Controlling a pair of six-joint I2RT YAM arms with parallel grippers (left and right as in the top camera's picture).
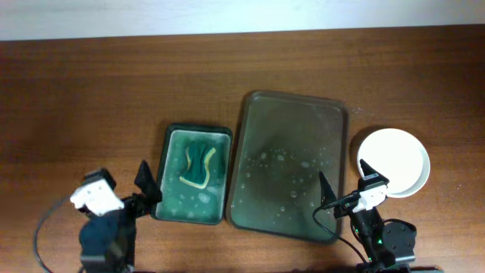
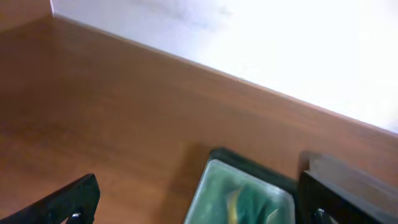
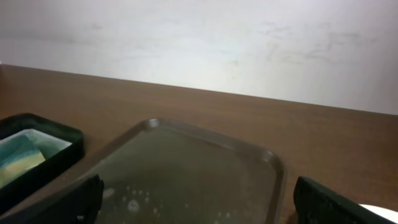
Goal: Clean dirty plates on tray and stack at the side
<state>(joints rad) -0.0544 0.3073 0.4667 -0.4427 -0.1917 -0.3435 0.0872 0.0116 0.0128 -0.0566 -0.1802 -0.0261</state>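
A dark tray [image 1: 292,129], beaded with water, lies on the brown wooden table [image 1: 91,98], with a green tub [image 1: 162,176] just beside it on the left and a white plate [image 1: 394,159], possibly a stack, near its right.

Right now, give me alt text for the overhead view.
The tray holds only soapy droplets; white plates, count unclear, sit to its right. A green tub with a sponge lies left. The left gripper and right gripper hang open.

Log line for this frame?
tray: no plates, suds | plates: on table right of tray, count unclear | sponge: in tub | left gripper: open | right gripper: open
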